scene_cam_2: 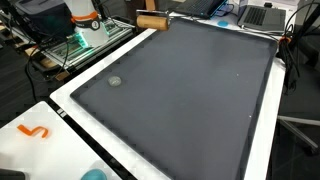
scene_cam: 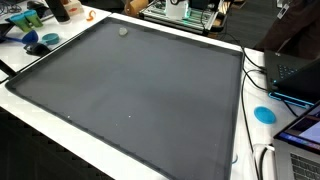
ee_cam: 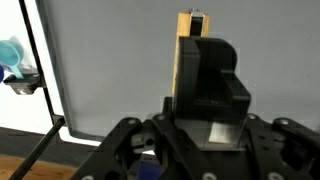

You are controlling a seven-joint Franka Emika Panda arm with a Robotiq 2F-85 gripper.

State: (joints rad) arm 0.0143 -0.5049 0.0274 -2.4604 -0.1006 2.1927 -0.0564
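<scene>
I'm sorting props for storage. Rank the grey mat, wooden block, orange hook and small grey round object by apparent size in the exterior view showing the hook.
1. grey mat
2. wooden block and orange hook, about alike; the hook sits nearer the camera, so unranked
3. small grey round object

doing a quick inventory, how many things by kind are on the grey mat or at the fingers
small grey ball: 1
wooden block, at the fingers: 1
total: 2
</scene>
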